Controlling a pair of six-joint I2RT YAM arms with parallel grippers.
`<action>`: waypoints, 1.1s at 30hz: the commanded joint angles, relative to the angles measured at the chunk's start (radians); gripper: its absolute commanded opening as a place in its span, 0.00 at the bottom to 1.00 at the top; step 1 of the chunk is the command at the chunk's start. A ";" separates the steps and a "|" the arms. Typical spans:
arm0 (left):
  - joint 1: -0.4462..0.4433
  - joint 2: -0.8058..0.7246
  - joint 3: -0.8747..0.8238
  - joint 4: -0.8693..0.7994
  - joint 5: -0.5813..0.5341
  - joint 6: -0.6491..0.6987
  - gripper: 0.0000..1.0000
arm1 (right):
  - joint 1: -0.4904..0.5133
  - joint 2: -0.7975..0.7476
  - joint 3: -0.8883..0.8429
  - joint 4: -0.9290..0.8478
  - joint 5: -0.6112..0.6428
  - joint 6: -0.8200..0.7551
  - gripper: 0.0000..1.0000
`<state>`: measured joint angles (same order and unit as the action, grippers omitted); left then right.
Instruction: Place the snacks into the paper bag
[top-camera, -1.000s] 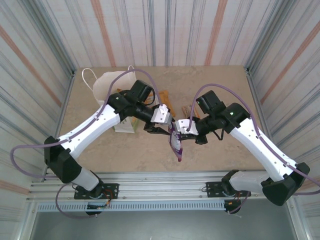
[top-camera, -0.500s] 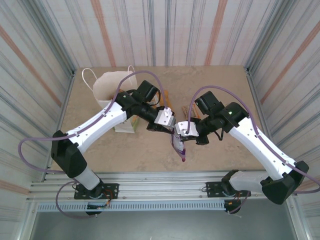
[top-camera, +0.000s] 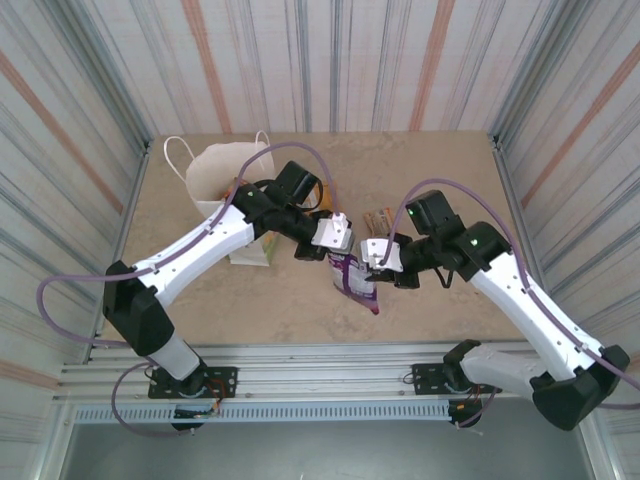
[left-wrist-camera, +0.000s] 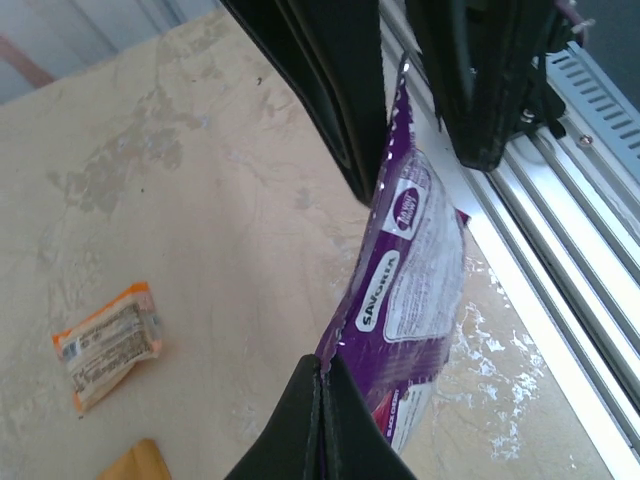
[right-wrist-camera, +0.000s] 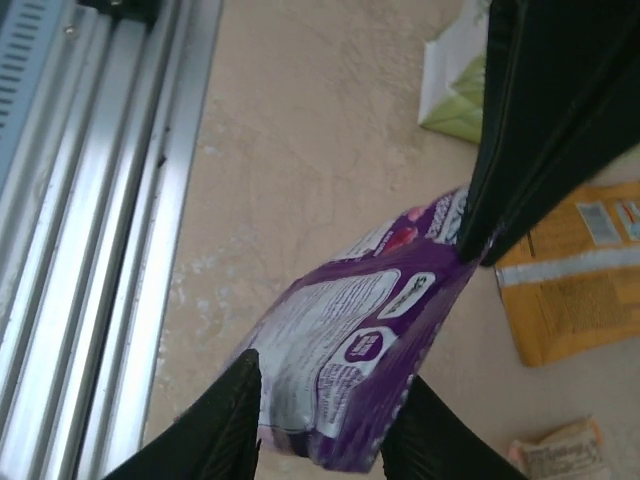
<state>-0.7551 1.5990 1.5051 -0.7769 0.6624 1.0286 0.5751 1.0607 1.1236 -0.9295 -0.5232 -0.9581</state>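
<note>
One purple packet (left-wrist-camera: 410, 260) hangs pinched in left hand (left-wrist-camera: 322, 380), right hand (right-wrist-camera: 330, 378) released around it.

Snacks and bag, counted
One purple packet (left-wrist-camera: 410, 260), one large orange packet (right-wrist-camera: 575, 285), one small orange packet (left-wrist-camera: 108, 345), one white paper bag (top-camera: 215, 175)

paper bag (top-camera: 225, 170) sits far left on your surface (top-camera: 440, 170); packet (top-camera: 352, 278) hangs centre-front between left fingers (left-wrist-camera: 300, 420) and right fingers (right-wrist-camera: 235, 415); loose snacks (top-camera: 378, 217) lie just behind it, right of the bag.
</note>
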 joint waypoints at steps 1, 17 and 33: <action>-0.008 -0.053 -0.003 0.069 -0.021 -0.155 0.00 | -0.035 -0.064 -0.089 0.158 -0.019 0.177 0.43; -0.008 -0.114 -0.024 0.188 0.069 -0.315 0.00 | -0.149 -0.225 -0.421 0.572 -0.191 0.573 0.73; -0.006 -0.163 -0.004 0.125 -0.015 -0.321 0.00 | -0.242 -0.232 -0.446 0.515 -0.288 0.539 0.51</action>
<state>-0.7551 1.4822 1.4788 -0.6437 0.6502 0.7280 0.3378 0.8326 0.6811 -0.3904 -0.7696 -0.4084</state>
